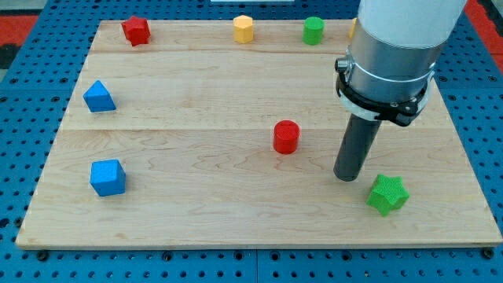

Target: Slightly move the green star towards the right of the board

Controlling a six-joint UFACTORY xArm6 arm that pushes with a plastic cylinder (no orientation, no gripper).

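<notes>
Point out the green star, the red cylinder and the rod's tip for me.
green star [388, 194], camera view, middle of its top face
red cylinder [286, 136], camera view, its front side
my tip [346, 178], camera view, the rod's very end, up-left of the star

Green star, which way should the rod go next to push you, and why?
Probably a small slide toward the view's bottom first. My tip sits just up and left of the green star, not quite touching it. Getting level with the star's left side would likely let a short push toward the view's right move it straight along the board.
</notes>
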